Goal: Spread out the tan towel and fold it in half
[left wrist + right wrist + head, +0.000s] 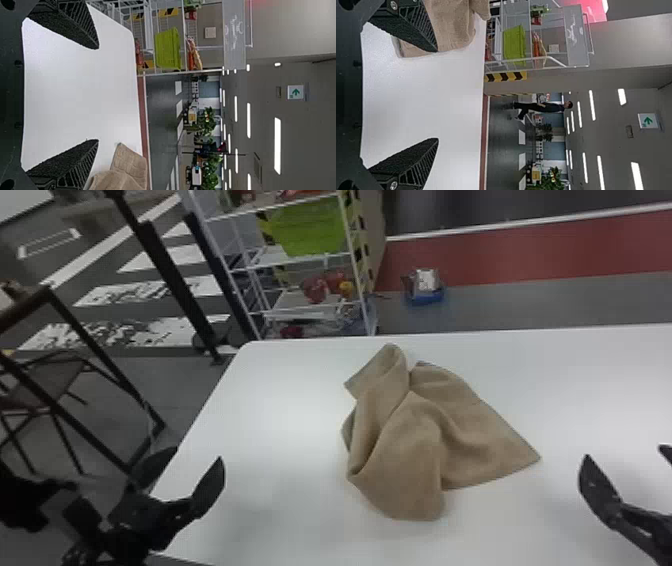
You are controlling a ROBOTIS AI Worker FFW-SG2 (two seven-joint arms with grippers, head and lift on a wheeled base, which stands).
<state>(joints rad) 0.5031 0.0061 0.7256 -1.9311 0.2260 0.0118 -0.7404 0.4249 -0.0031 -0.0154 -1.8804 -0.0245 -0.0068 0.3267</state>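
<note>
The tan towel (415, 440) lies crumpled on the white table, with raised folds on its left half and a flatter corner pointing right. My left gripper (182, 475) is open at the table's left edge, well apart from the towel. Beyond the towel's right corner, my right gripper (625, 470) stands open near the right edge of the head view. In the left wrist view, the left gripper (98, 94) has a wide gap, and part of the towel (126, 168) shows past one finger. In the right wrist view, the right gripper (437, 95) is spread, with the towel (451, 27) partly behind one finger.
The white table (270, 390) has its far edge just behind the towel. A wire shelf with a green basket (310, 227) stands beyond it. Left of the table are a dark metal frame and a chair (45, 382).
</note>
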